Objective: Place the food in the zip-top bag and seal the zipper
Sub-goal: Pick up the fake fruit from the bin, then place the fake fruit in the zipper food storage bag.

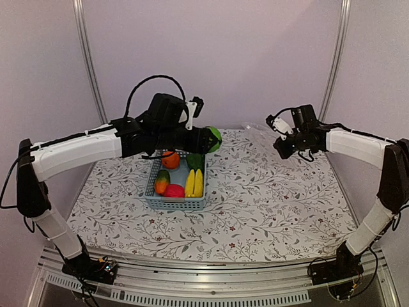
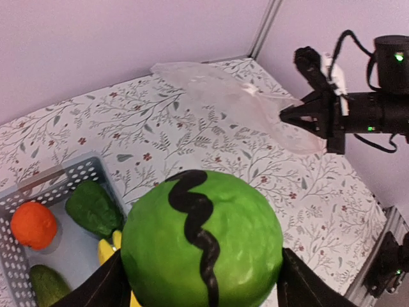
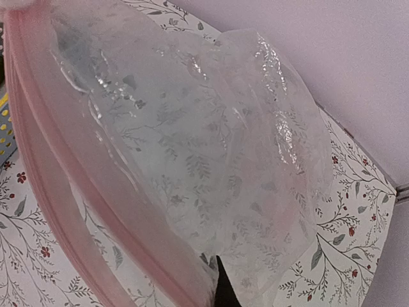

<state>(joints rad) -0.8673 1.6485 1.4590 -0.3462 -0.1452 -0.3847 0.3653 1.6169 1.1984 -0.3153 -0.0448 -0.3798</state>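
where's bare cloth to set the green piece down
Widest bare cloth lies right of the blue basket, out to the right arm. A clear strip also runs in front of the basket, and a narrower one on its left. Crowded: the basket itself and the back right corner, where the zip-top bag hangs.

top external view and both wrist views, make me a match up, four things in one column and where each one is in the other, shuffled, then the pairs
Things:
1 green toy
2 zip-top bag
3 orange toy
4 blue basket

Places:
A standing on the floral cloth
B gripped by the left end effector
C lying in the blue basket
D pinched by the right end effector

Pairs: 1-B; 2-D; 3-C; 4-A
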